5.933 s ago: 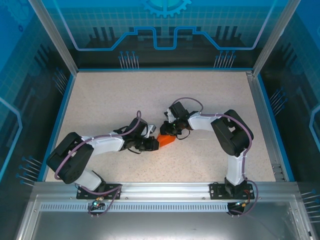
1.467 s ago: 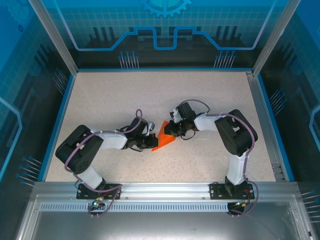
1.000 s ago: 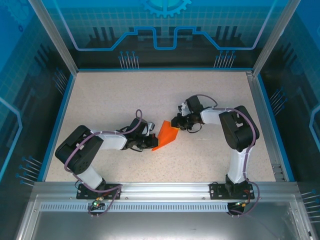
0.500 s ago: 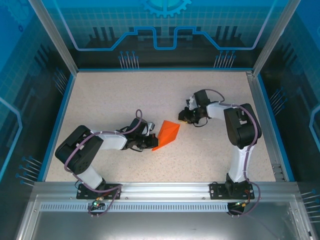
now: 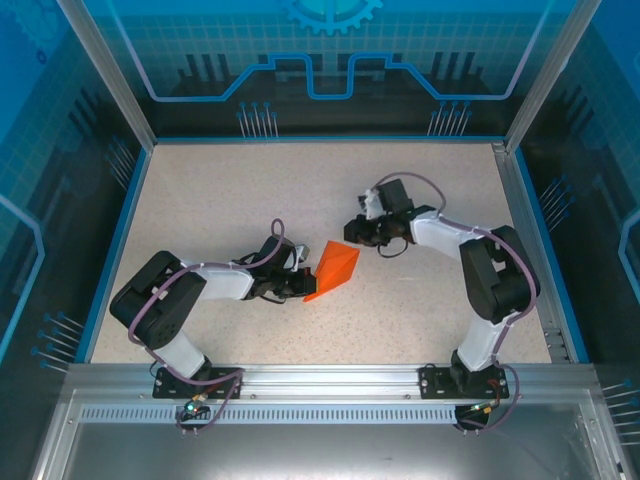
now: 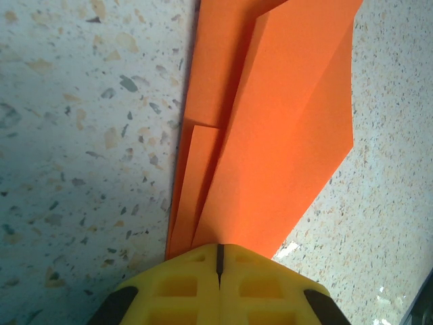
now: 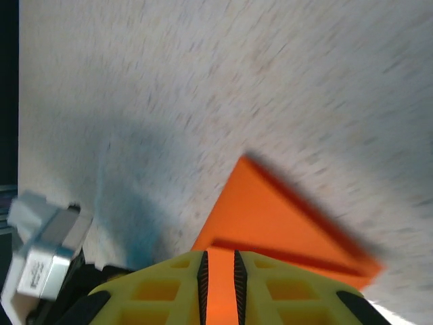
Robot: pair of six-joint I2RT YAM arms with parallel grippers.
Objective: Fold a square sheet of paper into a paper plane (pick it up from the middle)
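One orange paper (image 5: 335, 266), folded into a layered wedge with a pointed corner. It sits at the middle of the overhead frame, over the speckled worktop (image 5: 220, 200), between the ends of the two arms.

- Left wrist view: the orange paper (image 6: 284, 135) runs from bottom centre to the top right of the frame. It shows overlapping flaps with straight creases, and one narrow flap lies along its left side.
- Right wrist view (blurred): the orange paper (image 7: 270, 217) is a triangle in the lower middle of the frame. A dark shadow runs along its upper-right edge.

Two sets of yellow fingers:

- Left fingers (image 6: 183, 288) are pressed together to a hairline seam and clamped on the paper's near end. In the overhead view the left fingers (image 5: 293, 285) meet the paper's lower-left end.
- Right fingers (image 7: 169, 288) stand a narrow slit apart, with orange showing in the slit. In the overhead view the right fingers (image 5: 357, 232) are just beside the paper's upper corner. Whether they touch it cannot be told.
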